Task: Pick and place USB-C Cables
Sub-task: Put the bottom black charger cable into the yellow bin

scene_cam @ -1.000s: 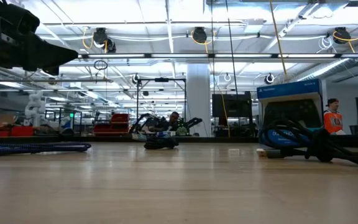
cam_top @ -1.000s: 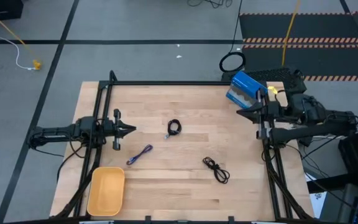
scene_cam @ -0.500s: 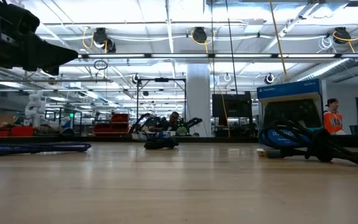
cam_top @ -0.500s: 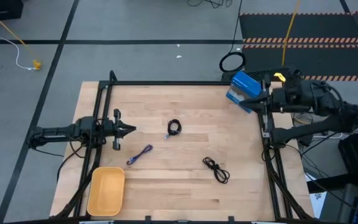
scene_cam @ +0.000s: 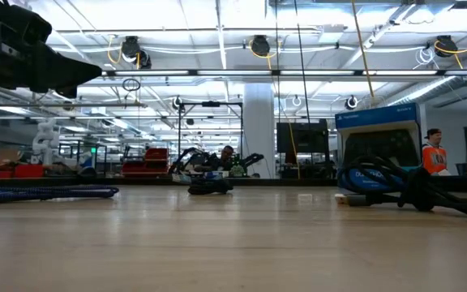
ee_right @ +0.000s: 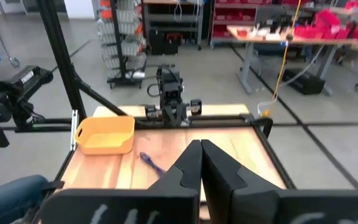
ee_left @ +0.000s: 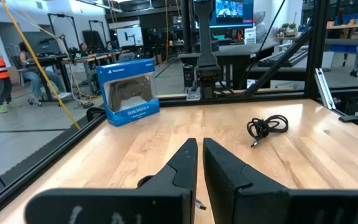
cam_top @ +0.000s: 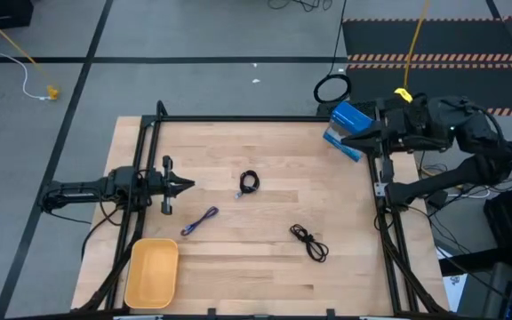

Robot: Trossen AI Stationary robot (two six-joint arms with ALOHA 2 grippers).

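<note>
Three cables lie flat on the wooden table: a tight black coil (cam_top: 249, 182) in the middle, a purple bundle (cam_top: 200, 221) toward the left near side, and a loose black bundle (cam_top: 309, 242) toward the right near side. My left gripper (cam_top: 188, 185) is shut and low over the table, left of the coil. The left wrist view shows the loose black bundle (ee_left: 267, 126) beyond its shut fingers. My right gripper (cam_top: 345, 140) is shut and raised at the far right, over a blue box. The right wrist view shows the purple bundle (ee_right: 151, 162) far below.
A yellow tray (cam_top: 152, 271) sits at the near left corner. A blue controller box (cam_top: 349, 124) stands at the far right corner. A large black ring of cable (cam_top: 332, 89) lies on the floor beyond the table. A black frame (cam_top: 238, 119) edges the table.
My right arm has risen from its already raised pose at the table's right edge, and its wrist has swung toward the far edge, near the blue box. Its fingers stay shut. The cables have not moved.
</note>
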